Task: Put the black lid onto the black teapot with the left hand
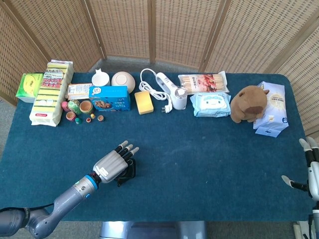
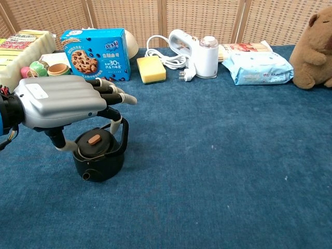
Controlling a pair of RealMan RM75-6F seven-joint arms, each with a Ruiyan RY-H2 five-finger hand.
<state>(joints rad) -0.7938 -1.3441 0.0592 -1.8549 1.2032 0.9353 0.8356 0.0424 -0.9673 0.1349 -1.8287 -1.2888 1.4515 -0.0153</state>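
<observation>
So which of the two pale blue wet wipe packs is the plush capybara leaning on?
The far-right pack beside the capybara; the other pack lies close on its other side, beside the white corded appliance.

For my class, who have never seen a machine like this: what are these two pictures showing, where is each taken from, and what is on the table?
This is a two-armed robot with metal, human-like hands. One picture looks down from its head, the other forward from its chest. Its left hand hovers over a small black teapot, whose black lid with a brown knob now sits on the pot; the hand seems to hold nothing. The right hand waits at the table's edge. Along the back of the blue cloth-covered table lie a blue cookie box, a yellow sponge and a brown plush capybara.
</observation>
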